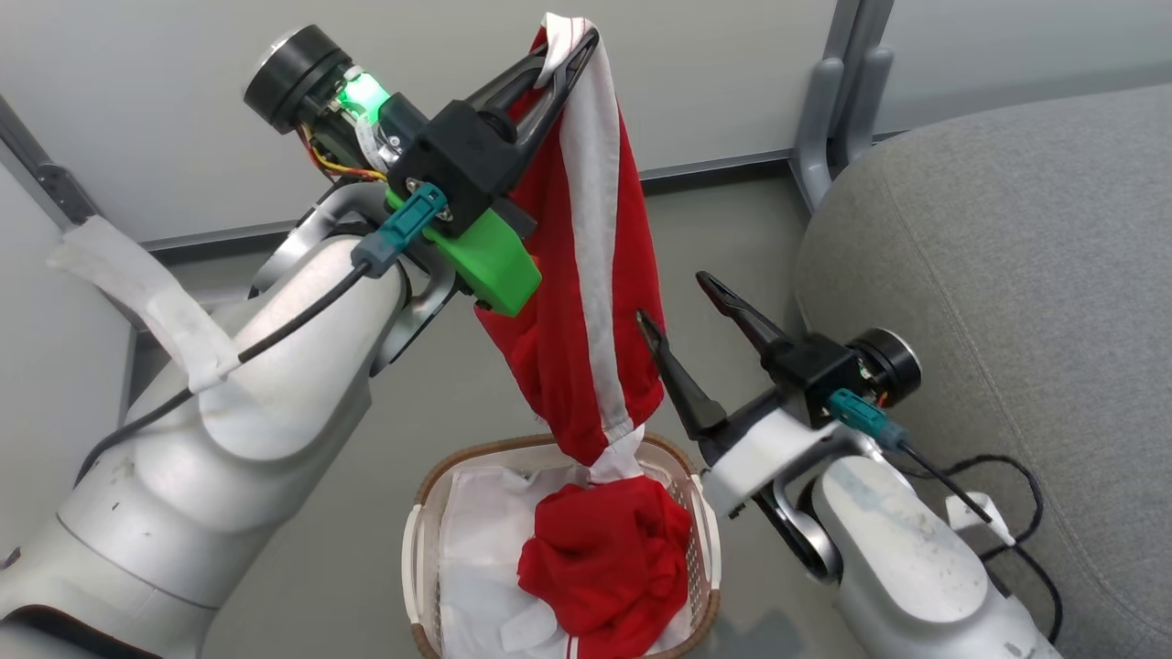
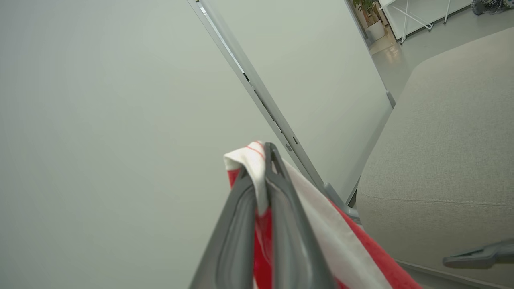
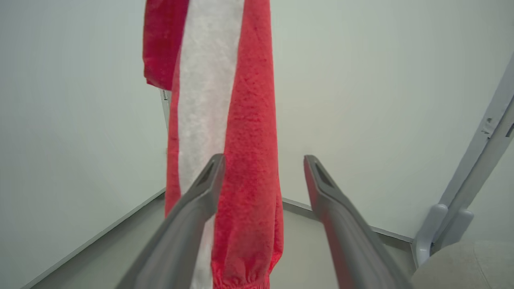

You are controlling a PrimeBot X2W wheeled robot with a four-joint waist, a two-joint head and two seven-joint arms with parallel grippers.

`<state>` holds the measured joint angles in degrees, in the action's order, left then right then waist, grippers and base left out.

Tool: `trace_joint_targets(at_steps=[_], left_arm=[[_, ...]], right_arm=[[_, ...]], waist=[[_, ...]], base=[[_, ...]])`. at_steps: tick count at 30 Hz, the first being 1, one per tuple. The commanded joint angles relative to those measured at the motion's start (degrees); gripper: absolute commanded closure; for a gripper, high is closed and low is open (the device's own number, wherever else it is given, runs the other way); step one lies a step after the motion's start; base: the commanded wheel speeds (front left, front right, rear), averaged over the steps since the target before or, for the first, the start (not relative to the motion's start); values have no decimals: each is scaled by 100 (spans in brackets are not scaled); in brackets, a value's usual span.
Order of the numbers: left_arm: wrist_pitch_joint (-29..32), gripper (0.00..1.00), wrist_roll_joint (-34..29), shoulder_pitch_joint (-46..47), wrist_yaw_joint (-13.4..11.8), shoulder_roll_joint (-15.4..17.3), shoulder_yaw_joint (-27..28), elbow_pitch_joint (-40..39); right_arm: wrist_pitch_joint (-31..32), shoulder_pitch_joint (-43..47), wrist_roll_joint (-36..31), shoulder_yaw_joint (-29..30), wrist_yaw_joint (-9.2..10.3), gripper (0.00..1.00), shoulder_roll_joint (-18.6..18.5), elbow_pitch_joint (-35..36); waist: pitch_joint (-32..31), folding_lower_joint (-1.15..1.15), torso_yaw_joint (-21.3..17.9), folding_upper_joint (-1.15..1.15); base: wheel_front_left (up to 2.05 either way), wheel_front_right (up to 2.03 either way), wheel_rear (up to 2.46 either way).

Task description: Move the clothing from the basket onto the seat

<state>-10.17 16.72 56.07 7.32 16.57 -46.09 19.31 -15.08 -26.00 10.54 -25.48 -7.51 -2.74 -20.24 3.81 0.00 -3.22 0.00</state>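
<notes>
Left arm is raised at the upper left of the frame, elbow bent, with the left fingers pinched tight on the white-trimmed end of the clothing at top centre. The red-and-white leg hangs straight down, and other clothing sits bunched in the basket at bottom centre. Just right of the hanging cloth, the right fingers point up, spread wide, gripping nothing. The grey seat takes up the right side.
</notes>
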Motion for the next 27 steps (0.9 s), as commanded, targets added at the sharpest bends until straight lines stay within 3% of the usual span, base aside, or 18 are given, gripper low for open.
trace_joint_targets(at_steps=[1,11,19,25,26,27], left_arm=[[-42,100,25,107,17,-23,-21,11],[-108,100,79,191,15,-136,-243,-141],[-144,100,89,236,16,-214,-359,-279],[-150,100,133,250,6,-281,-434,-390],[-141,100,145,249,1,-285,-440,-412],[-125,100,158,241,-6,-284,-442,-437]], right_arm=[[-14,-204,4,-95,4,0,-27,-164],[-15,-1393,585,-1069,4,0,-314,-1531],[-14,-1906,1576,-2606,4,0,-523,-1925],[-14,-2175,1958,-3206,5,0,-426,-2198],[-14,-2194,2002,-3238,5,16,-395,-2221],[-14,-2215,2053,-3263,5,50,-365,-2249]], waist=[[1,0,25,0],[23,0,191,0],[17,0,260,0],[-9,0,360,0],[-8,0,380,0],[-10,0,404,0]], base=[[0,0,0],[0,0,0],[0,0,0],[0,0,0],[0,0,0],[0,0,0]])
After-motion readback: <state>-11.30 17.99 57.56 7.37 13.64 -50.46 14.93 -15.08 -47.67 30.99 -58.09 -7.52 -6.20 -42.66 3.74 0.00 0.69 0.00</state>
